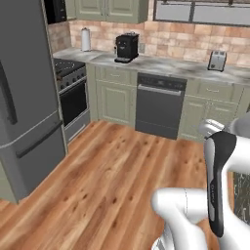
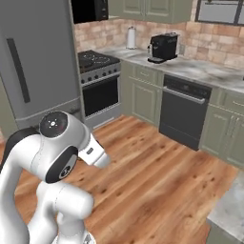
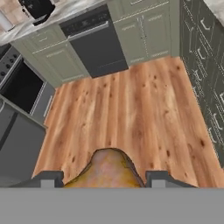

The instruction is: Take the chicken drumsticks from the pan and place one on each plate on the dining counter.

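Drumstick point(image 3: 106, 169): golden-brown lump sitting between the two dark fingertips at the bottom of the hand view, carried over the wooden floor point(image 3: 131, 109).
Gripper point(image 3: 104, 178): jaws about half spread and closed against the drumstick's sides; it appears held.
Handling: likely light, soft and greasy, so it could slide or sag; a firm squeeze across the thick meaty middle should hold best.
Surroundings: dishwasher point(image 1: 158, 105) and stove point(image 2: 97, 81) stand along the wall, well apart from the hand.
Progress: judging by this, one drumstick is in transit toward a plate.
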